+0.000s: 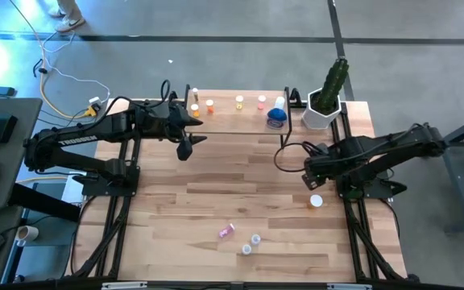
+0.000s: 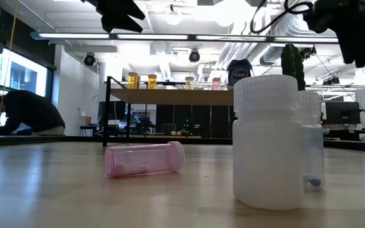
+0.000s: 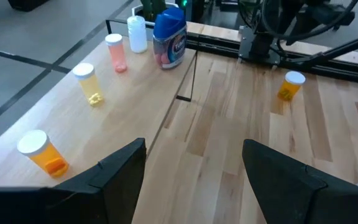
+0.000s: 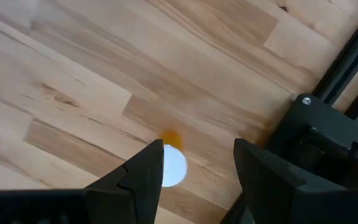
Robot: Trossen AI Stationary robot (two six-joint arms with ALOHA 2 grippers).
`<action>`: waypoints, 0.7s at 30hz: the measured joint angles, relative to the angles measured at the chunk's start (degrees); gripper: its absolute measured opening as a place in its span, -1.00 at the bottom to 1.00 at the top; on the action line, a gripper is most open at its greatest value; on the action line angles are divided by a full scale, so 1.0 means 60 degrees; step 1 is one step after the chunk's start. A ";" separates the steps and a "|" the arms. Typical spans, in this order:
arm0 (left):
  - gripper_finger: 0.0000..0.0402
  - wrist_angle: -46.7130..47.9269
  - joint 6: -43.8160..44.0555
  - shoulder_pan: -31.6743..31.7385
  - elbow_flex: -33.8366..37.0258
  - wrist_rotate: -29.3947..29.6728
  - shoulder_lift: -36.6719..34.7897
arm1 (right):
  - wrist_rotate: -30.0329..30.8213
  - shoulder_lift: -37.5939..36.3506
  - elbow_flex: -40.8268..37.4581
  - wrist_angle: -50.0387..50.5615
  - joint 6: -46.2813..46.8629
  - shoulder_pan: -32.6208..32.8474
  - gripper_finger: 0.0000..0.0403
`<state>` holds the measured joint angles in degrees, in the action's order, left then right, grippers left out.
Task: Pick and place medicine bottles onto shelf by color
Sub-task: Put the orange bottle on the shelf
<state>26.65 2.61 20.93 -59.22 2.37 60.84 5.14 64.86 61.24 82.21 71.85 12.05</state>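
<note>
The shelf [image 1: 240,121] stands at the table's far edge and carries orange [image 1: 209,105], yellowish [image 1: 239,101], pink [image 1: 262,101] and white [image 1: 280,102] bottles and the blue jar [image 1: 276,118]. My left gripper [image 1: 185,147] is open and empty just in front of the shelf's left end; its wrist view shows the same row [image 3: 115,53]. My right gripper [image 4: 197,165] is open above an upright orange bottle with a white cap [image 4: 173,165] at the table's right [image 1: 316,201]. A pink bottle [image 1: 226,231] lies on its side near the front, beside a white bottle and a clear one [image 1: 255,239].
A white pot with a green cactus [image 1: 326,101] stands at the shelf's right end. In the low view a white bottle [image 2: 266,142] and a clear one [image 2: 312,152] stand close to the near edge. A person [image 2: 27,114] bends over beyond the table.
</note>
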 joint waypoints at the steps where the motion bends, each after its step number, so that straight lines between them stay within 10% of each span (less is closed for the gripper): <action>1: 0.27 0.0000 0.0108 0.0000 -0.0003 0.0000 0.0000 | -0.0135 -0.0044 -0.0098 0.0003 -0.0150 -0.0003 -0.06; 21: 0.27 0.0015 0.1908 0.0000 -0.0002 0.0572 0.0000 | -0.2053 -0.0945 -0.2428 -0.1643 -0.1755 0.0460 0.24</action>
<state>26.74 14.06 20.93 -59.23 5.80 60.84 -7.18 59.19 46.68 72.36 61.32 14.82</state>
